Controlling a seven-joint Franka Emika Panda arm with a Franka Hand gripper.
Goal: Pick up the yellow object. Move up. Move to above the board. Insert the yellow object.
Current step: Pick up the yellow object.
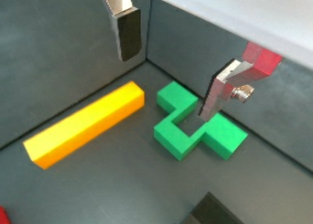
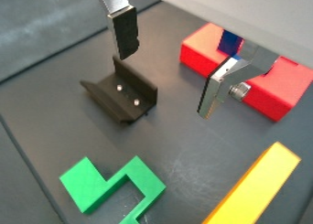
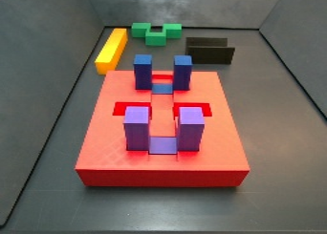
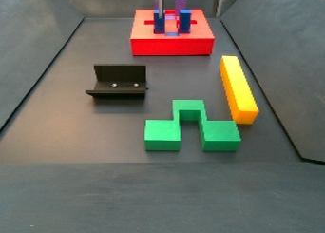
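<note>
The yellow object (image 1: 86,125) is a long yellow-orange bar lying flat on the dark floor beside the green block; it also shows in the wrist view (image 2: 257,189) and in both side views (image 3: 113,49) (image 4: 238,87). The board (image 3: 115,133) is a red slab with blue and purple posts, also seen in a side view (image 4: 172,45) and partly in both wrist views (image 2: 202,52) (image 1: 259,58). My gripper (image 1: 167,81) (image 2: 167,81) hangs above the floor between the board and the green block. It is open, with nothing between the fingers.
A green notched block (image 1: 189,125) (image 4: 191,127) lies next to the yellow bar. The fixture (image 2: 123,95) (image 4: 118,82) stands on the floor nearby. Grey walls (image 3: 52,104) surround the floor.
</note>
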